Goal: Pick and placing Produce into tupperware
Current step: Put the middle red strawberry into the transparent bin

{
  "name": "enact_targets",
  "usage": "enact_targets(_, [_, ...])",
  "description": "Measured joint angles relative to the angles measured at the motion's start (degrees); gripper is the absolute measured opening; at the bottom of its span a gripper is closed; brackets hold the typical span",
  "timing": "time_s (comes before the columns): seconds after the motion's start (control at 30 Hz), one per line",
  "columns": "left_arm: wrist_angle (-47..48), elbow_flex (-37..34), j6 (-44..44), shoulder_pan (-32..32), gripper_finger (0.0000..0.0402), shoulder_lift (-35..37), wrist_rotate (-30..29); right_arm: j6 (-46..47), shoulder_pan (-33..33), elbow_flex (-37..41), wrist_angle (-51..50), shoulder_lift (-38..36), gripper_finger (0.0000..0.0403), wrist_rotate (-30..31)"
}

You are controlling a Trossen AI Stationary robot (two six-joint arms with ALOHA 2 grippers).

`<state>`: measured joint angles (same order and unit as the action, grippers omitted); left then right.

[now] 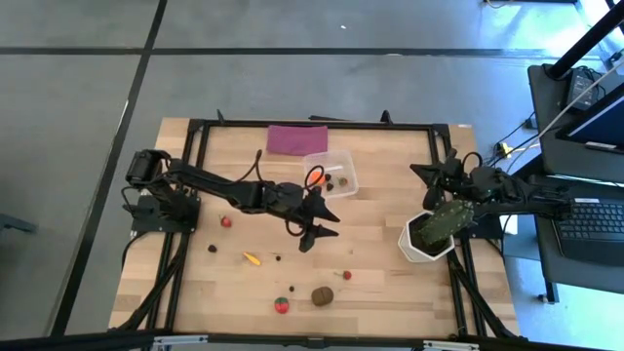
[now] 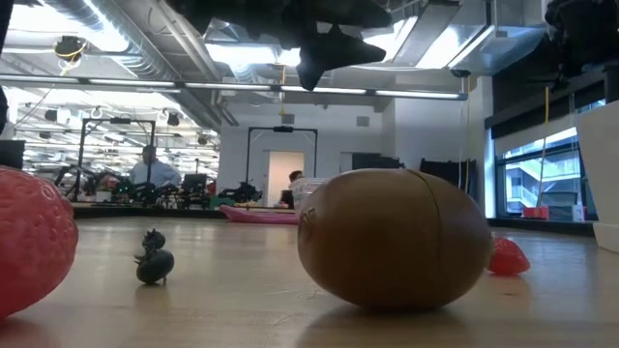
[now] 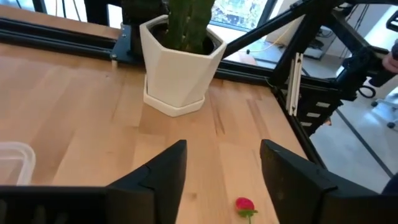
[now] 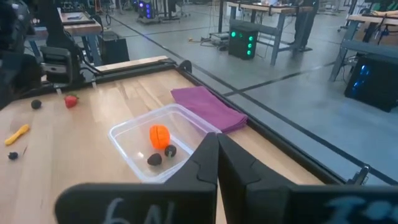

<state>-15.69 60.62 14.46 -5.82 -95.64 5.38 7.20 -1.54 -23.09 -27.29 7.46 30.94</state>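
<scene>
Red, a small piece lies on the table just ahead of the left hand, released and empty; the right hand waits clenched by the pot.

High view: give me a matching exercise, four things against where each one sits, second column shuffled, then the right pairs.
Things:
1. orange ball
2. purple cloth
3. brown oval lump
4. cactus

Places:
A. in the white pot at the table's right edge
B. on the bare wood near the table's front edge, beside the strawberry
C. inside the tupperware
D. flat at the table's back edge, behind the tupperware

Pairs: 1-C, 2-D, 3-B, 4-A
</scene>
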Motion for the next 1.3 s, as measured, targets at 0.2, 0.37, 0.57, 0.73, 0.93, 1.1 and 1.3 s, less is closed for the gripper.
enact_targets(0.2, [0.03,0.02,-0.88,-1.33,0.0253,-1.32,0.18,-0.20,0.00,0.00,-0.03,0.00,0.0004,0.00])
enact_targets(0.37, [0.46,-0.02,-1.54,-1.71,0.0276,-2.45,-0.30,-0.19,0.00,0.00,-0.38,0.00,0.0004,0.04])
enact_targets(0.57, [0.20,-0.02,-9.55,-1.69,0.0273,-2.47,-0.78,0.02,0.00,0.00,-0.42,0.00,0.0004,0.04])
enact_targets(0.73, [-0.66,0.19,-13.55,-1.75,0.0269,-6.84,-2.31,0.18,0.00,0.00,-0.48,0.00,0.0004,0.94])
enact_targets(0.93, [-1.51,5.38,-18.49,-3.40,0.0269,-15.68,-1.57,1.37,-0.02,0.00,-0.98,0.02,0.0004,0.96])
enact_targets(1.1, [-1.54,11.30,-23.89,-6.74,0.0269,-22.16,-1.24,1.52,0.00,0.00,-1.38,0.02,0.0004,1.01])
enact_targets(1.3, [-0.32,16.83,-23.54,-9.34,0.0269,-27.15,-1.31,1.51,0.00,0.00,-1.36,0.02,0.0004,1.03])
